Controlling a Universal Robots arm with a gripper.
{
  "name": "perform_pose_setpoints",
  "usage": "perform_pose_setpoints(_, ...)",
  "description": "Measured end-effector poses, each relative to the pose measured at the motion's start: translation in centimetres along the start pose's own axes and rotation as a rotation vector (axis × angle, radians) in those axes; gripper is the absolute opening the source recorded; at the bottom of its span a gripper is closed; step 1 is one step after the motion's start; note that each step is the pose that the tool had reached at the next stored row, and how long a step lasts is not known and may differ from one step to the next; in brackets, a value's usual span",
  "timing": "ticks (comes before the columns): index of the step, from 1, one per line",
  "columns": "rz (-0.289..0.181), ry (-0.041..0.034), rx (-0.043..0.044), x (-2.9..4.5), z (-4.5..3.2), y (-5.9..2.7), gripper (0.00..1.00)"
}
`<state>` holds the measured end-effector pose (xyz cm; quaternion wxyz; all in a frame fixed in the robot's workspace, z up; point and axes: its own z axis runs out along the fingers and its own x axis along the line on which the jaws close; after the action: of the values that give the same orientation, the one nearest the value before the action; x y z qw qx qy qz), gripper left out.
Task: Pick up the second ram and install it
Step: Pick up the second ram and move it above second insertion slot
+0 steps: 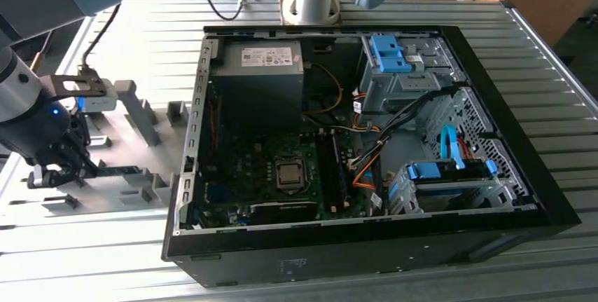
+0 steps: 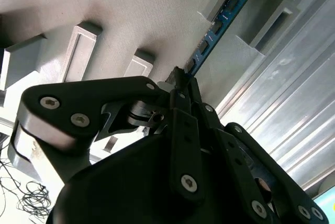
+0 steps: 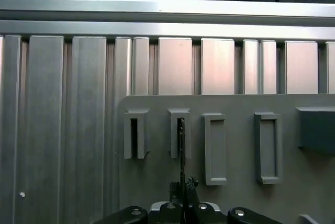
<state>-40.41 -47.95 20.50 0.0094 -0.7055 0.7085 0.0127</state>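
The second ram [image 2: 219, 26] stands on edge, its far end in a slot of the grey holder [image 2: 157, 14] on the worktop [image 3: 52, 103]. My hand [image 2: 182, 78] pinches its near end. I judge it light, stiff and brittle: hold the edges, not the chips.

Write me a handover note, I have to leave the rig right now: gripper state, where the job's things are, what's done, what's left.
Gripper: shut on the near end of the second ram.
Second ram: on edge in the grey holder on the table, to the exterior view's left of the open computer case; its far end sits in a holder slot.
Done: the grasp is made.
Left: the ram is not yet lifted out of the holder and not yet installed in the case.
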Motion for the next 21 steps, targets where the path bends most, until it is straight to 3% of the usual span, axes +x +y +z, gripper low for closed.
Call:
perform_pose_setpoints(6,0.000,0.0000,0.0000,-0.03,-0.87,0.00,0.14)
perform_pose_setpoints(21,0.000,0.0002,-0.0003,-0.03,-1.07,0.01,0.14)
